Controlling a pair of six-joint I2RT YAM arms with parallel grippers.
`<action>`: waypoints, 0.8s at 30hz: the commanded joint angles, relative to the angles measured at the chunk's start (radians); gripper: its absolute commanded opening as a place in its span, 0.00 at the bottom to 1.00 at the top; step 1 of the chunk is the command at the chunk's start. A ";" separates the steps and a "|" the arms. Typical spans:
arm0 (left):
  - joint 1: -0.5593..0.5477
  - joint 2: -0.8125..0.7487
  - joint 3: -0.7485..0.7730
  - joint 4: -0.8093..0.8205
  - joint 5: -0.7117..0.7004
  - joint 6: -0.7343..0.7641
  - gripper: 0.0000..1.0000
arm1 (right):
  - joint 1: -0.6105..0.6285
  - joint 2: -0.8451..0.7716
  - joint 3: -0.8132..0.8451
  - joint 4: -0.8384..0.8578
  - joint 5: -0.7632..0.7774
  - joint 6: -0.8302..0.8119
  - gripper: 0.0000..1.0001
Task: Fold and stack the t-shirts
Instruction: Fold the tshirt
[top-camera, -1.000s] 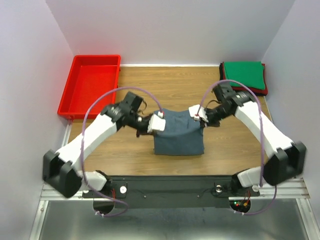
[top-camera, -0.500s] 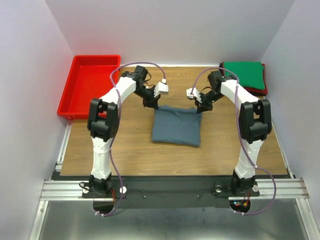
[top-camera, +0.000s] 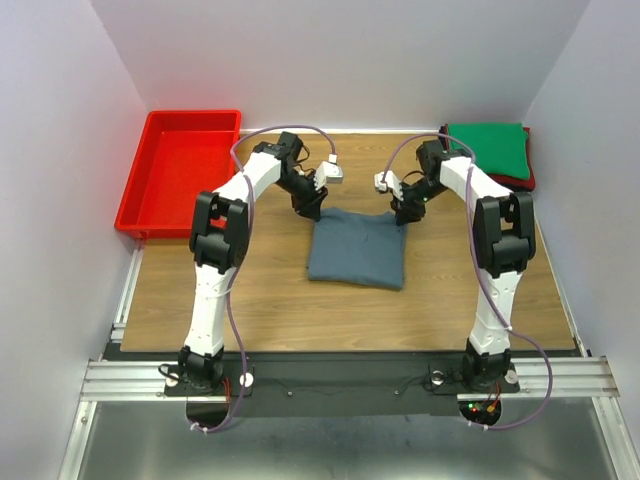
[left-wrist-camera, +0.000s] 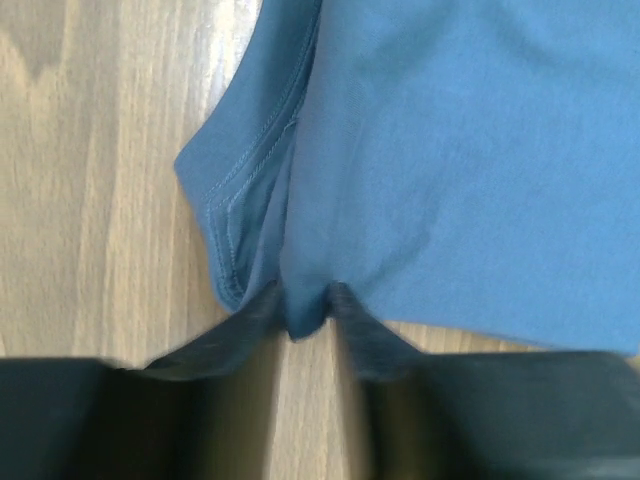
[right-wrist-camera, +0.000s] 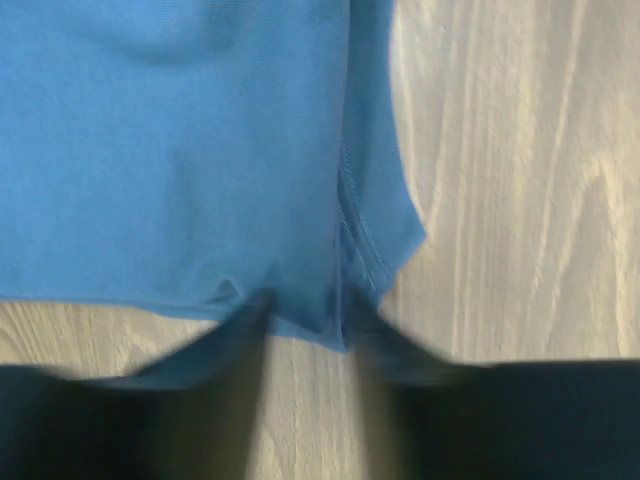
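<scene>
— Looking down from above, where does the blue-grey t-shirt (top-camera: 358, 250) lie?

— Near the middle of the counter (top-camera: 270, 290), folded into a rough rectangle and lying flat.

— And the arms?

— Both stretch out to the shirt's far edge. The left gripper (top-camera: 312, 205) is at the far left corner and the right gripper (top-camera: 403, 214) at the far right corner, each pointing down at the cloth.

— Do the fingers have hold of it?

— In the left wrist view the two dark fingers (left-wrist-camera: 240, 330) stand a little apart. A small nub of the shirt's corner sits between their tips, and wood shows in the gap below it. A stitched hem lies folded just to the left. I cannot tell whether they pinch the cloth or merely flank it.

— The right side?

— It looks much the same, though that view is blurred. A fold of the corner sits between the parted tips, and again I cannot tell if it is gripped.

— Any other shirts?

— A green t-shirt (top-camera: 487, 148) tops a stack in the far right corner, well apart from the blue-grey one. The edge of a red t-shirt (top-camera: 515, 184) shows beneath it.

— Anything else?

— A red tray (top-camera: 180, 175) sits in the far left corner.
</scene>
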 joint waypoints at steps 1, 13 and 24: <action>0.010 -0.087 0.015 0.004 0.009 -0.036 0.44 | -0.014 -0.065 0.044 0.026 0.023 0.054 0.51; -0.040 -0.224 -0.192 0.268 0.000 -0.142 0.55 | -0.034 0.211 0.446 0.035 -0.259 0.644 0.54; -0.131 -0.288 -0.417 0.552 -0.050 -0.269 0.56 | 0.032 0.301 0.328 0.184 -0.310 0.821 0.45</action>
